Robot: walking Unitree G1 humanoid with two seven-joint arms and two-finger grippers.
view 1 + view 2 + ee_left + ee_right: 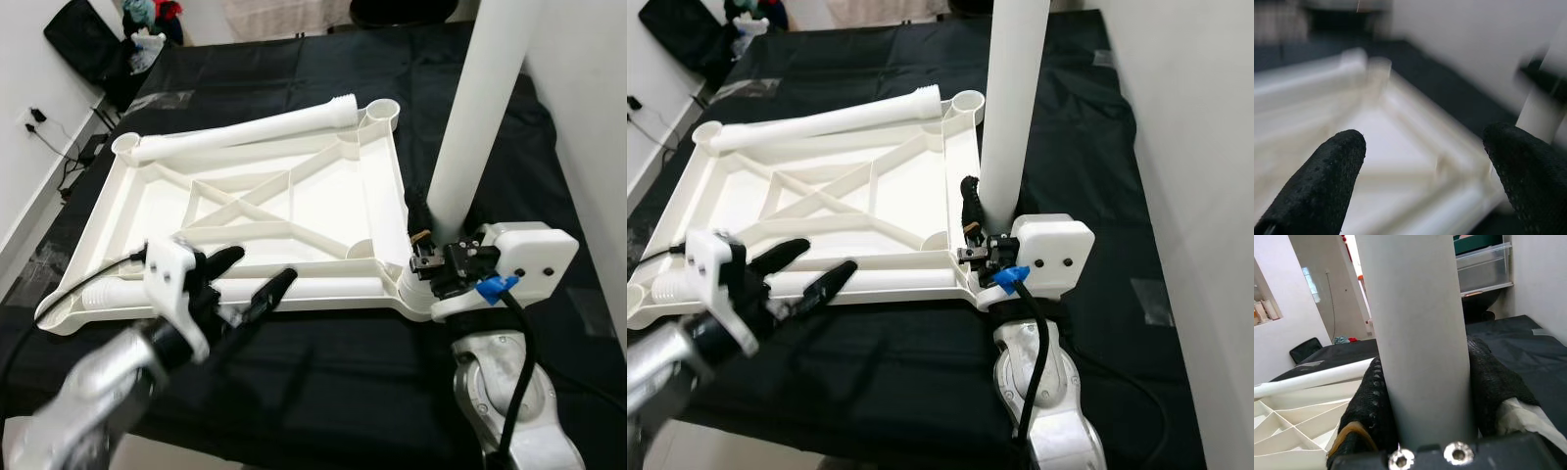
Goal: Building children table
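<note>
A white tabletop [333, 196] lies upside down on a black cloth. One white leg [480, 108] stands upright in its near right corner socket, and my right gripper [441, 220] is shut around that leg's base; the right wrist view shows the fingers [1488, 387] hugging the tube. A second leg [245, 132] rests across the far edge. A third leg [323, 287] lies along the near edge. My left gripper [263, 266] hovers open just above the near edge, left of centre, holding nothing. The left wrist view is blurred, with its fingertips [1327, 171] spread wide over the tabletop.
The black cloth [294, 59] covers the table around the tabletop. A black bag [83, 39] and clutter sit at the far left, with a wall socket and cable [34, 117] on the left wall. A white wall [598, 117] runs close on the right.
</note>
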